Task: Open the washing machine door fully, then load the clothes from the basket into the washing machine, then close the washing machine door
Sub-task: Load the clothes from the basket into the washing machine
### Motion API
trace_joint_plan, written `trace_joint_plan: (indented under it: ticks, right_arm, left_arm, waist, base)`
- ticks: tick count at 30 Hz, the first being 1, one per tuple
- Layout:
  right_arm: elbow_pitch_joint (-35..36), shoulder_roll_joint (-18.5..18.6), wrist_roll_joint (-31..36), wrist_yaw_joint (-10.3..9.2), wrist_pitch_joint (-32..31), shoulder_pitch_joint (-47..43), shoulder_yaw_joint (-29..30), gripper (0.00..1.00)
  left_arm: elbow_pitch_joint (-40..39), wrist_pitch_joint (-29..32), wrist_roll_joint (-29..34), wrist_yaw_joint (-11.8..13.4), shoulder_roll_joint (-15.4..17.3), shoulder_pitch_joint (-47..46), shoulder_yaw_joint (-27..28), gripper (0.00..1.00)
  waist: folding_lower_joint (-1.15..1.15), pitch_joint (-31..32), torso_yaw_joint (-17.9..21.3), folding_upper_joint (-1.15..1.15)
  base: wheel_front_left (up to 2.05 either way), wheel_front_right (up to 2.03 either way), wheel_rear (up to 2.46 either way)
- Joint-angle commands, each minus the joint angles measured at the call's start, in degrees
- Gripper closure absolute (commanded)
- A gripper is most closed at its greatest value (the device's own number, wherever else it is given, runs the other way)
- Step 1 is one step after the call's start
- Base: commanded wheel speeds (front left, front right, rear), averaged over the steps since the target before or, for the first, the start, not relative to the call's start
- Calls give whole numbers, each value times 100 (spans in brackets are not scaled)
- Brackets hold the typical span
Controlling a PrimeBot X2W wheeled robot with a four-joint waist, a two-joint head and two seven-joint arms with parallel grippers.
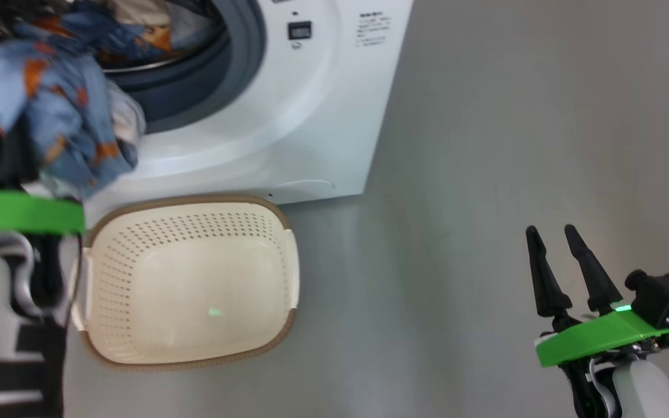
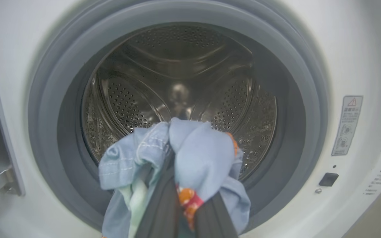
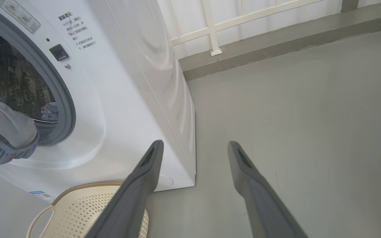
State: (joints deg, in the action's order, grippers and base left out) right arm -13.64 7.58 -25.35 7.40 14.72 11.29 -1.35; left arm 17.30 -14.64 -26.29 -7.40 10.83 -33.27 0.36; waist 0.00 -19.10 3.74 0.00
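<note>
Left pincer [image 2: 185, 198] clamped on clothes [image 2: 197, 155], tips buried in them, before washing machine [image 2: 359, 49], right pincer [image 1: 550, 232] spread, empty

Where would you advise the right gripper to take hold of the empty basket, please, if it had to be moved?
Probably at the side handle on the right of the basket, the side nearest the open right gripper. Come from the right and above, one finger inside the wall and one outside: the basket stands upright and empty, so that edge looks free.

Head view steeply downward, left wrist close facing drum [image 2: 180, 76], all share washing machine [image 1: 323, 110]
</note>
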Motion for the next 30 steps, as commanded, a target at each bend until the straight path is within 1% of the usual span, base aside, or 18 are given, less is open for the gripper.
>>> trace_joint_plan:
  ticks: [1, 3, 10, 17, 21, 25, 29, 30]
  right_arm:
    - [144, 19, 47, 9, 28, 104, -158, 0]
    - [138, 18, 52, 9, 28, 146, -184, 0]
    - [151, -42, 69, 9, 28, 306, -354, 0]
    - [162, -146, 61, 9, 28, 407, -500, 0]
    - [165, -207, 54, 9, 28, 468, -585, 0]
    - [180, -251, 45, 9, 28, 545, -622, 0]
    - [205, -288, 46, 9, 28, 610, -645, 0]
    - [215, -305, 47, 9, 28, 628, -654, 0]
  left_arm:
    - [9, -36, -64, -9, 256, -303, 228, 100]
    - [358, -36, -163, -9, 270, -641, 296, 100]
    - [1560, -36, -37, -9, 557, -1546, 256, 100]
    - [2429, -36, 127, -9, 835, -2305, 121, 100]
    - [2478, -36, 256, -9, 964, -2713, 53, 100]
    - [2206, -36, 388, -9, 1052, -3023, 121, 100]
    - [1958, -36, 508, -9, 1110, -3128, 267, 100]
    - [2020, -36, 567, -9, 1143, -3111, 278, 55]
  waist:
    - [0, -280, 281, 0]
    - [0, -345, 365, 0]
    - [0, -551, 725, 0]
    - [0, -814, 998, 0]
    - [0, -938, 1124, 0]
    - [0, -1064, 1217, 0]
    - [0, -1162, 1296, 0]
    - [0, -1190, 1323, 0]
  base:
    - [0, 0, 0]
    - [0, 0, 0]
    - [0, 0, 0]
    - [0, 0, 0]
    - [0, 0, 0]
    - [0, 0, 0]
    - [0, 0, 0]
    - [0, 0, 0]
